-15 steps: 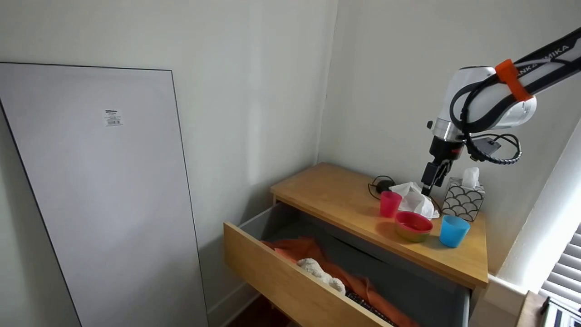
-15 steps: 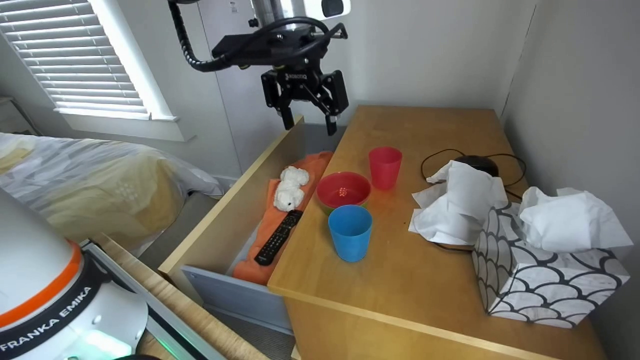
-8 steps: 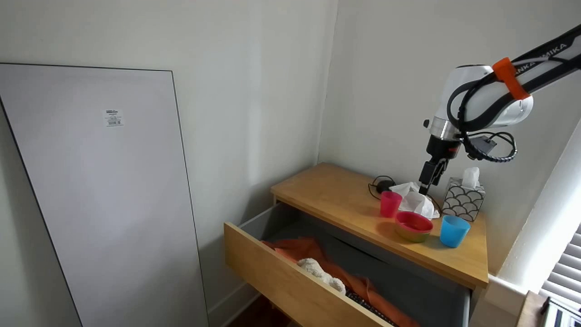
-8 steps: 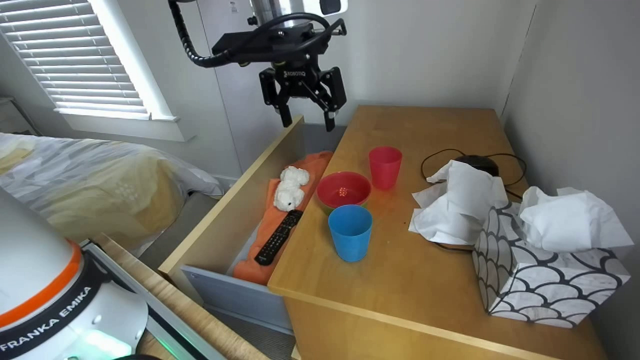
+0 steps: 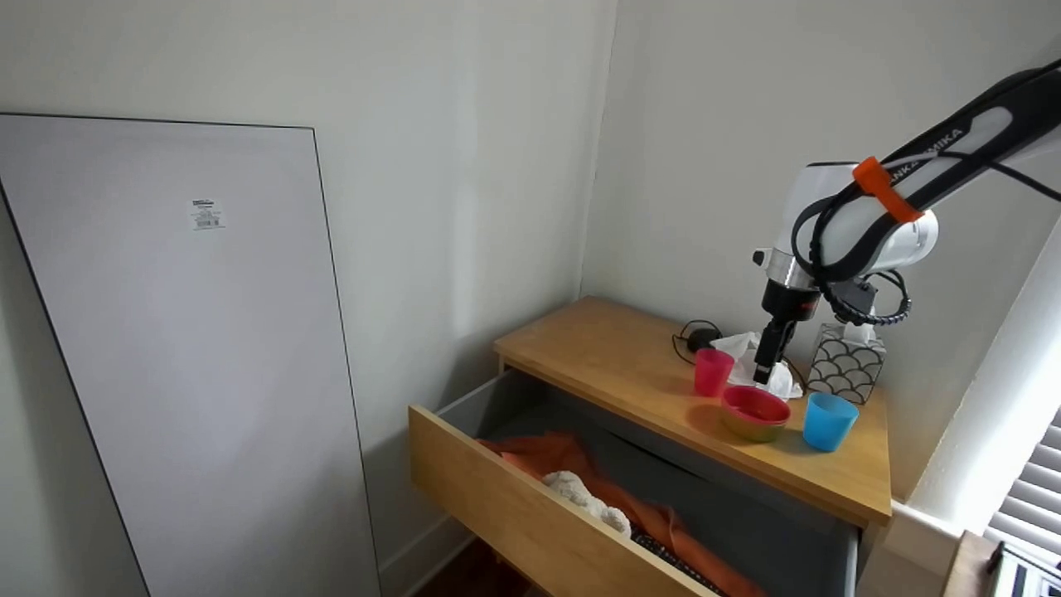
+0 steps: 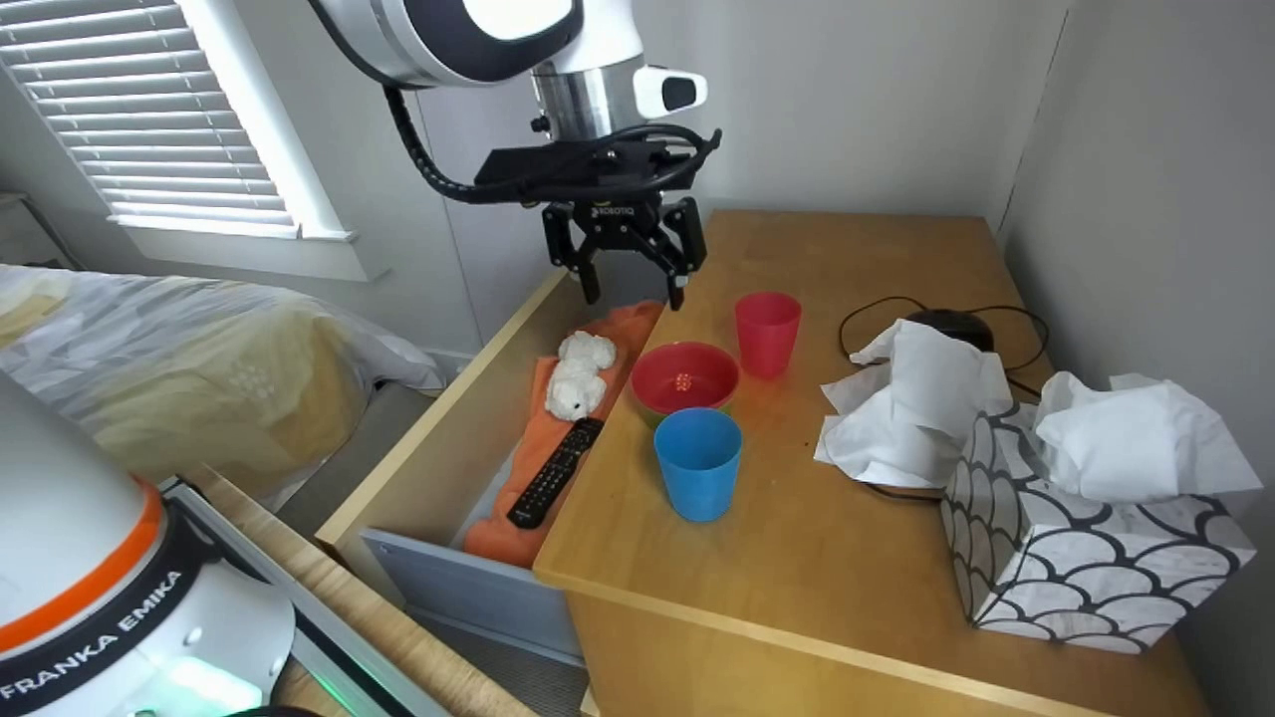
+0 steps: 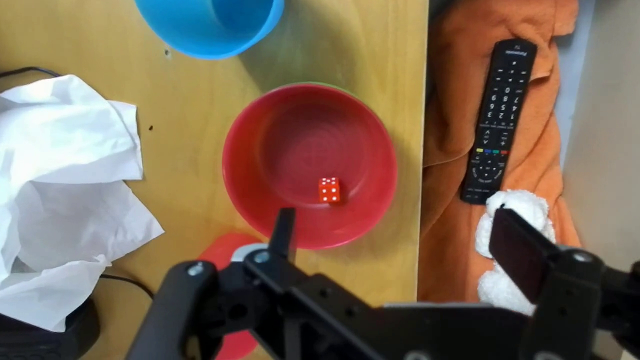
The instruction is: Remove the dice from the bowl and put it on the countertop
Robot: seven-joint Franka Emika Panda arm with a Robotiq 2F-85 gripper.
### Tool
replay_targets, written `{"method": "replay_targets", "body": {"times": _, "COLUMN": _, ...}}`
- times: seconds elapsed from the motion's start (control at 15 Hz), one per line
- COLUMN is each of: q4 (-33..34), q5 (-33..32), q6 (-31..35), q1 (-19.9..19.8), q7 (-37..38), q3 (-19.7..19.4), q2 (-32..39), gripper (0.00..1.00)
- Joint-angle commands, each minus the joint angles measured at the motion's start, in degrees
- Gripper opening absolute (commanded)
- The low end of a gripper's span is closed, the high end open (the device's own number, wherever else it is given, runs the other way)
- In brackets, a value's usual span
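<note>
The red die with white dots (image 7: 329,190) lies inside the red bowl (image 7: 350,225), near the bowl wall closest to my gripper in the wrist view. The die also shows small in an exterior view (image 6: 683,381). The bowl stands on the wooden countertop (image 6: 847,558), close to its drawer-side edge. My gripper (image 7: 392,220) is open and empty, with its fingers wide apart. In an exterior view the gripper (image 6: 635,299) hangs above and beyond the bowl. In the wrist view one fingertip (image 7: 285,225) overlaps the bowl's rim, and the other appears over the drawer.
A blue cup (image 6: 697,468) and a red cup (image 6: 767,339) stand close to the bowl. Crumpled tissue (image 6: 911,408), a tissue box (image 6: 1106,568) and a black corded device (image 6: 951,327) are behind. The open drawer holds orange cloth (image 7: 450,125), a remote (image 7: 500,120) and a white plush toy (image 6: 578,378).
My gripper has moved down, mostly in the last half second, and come nearer the bowl. It stays open. The die, bowl and cups have not moved in the exterior views.
</note>
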Motion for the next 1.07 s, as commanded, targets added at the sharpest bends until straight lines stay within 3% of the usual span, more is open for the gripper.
{"method": "replay_targets", "body": {"times": 0.0, "q4": 0.55, "q5": 3.26, "q6": 5.95, "q1": -0.30, "q7": -6.28, "q3": -1.07, "q2": 5.03, "gripper": 0.88}}
{"method": "replay_targets", "body": {"times": 0.07, "q4": 0.83, "q5": 4.30, "q6": 6.87, "q1": -0.53, "q7": -7.60, "q3": -1.16, "q2": 6.09, "gripper": 0.84}}
{"method": "replay_targets", "body": {"times": 0.13, "q4": 1.12, "q5": 5.59, "q6": 7.40, "q1": -0.75, "q7": -9.11, "q3": -1.22, "q2": 7.05, "gripper": 0.72}}
{"method": "replay_targets", "body": {"times": 0.53, "q4": 3.26, "q5": 11.83, "q6": 8.93, "q1": -3.07, "q7": -16.63, "q3": -0.24, "q2": 11.77, "gripper": 0.56}}
{"method": "replay_targets", "body": {"times": 1.0, "q4": 5.06, "q5": 15.40, "q6": 8.59, "q1": -5.43, "q7": -20.10, "q3": 1.56, "q2": 15.03, "gripper": 0.60}}
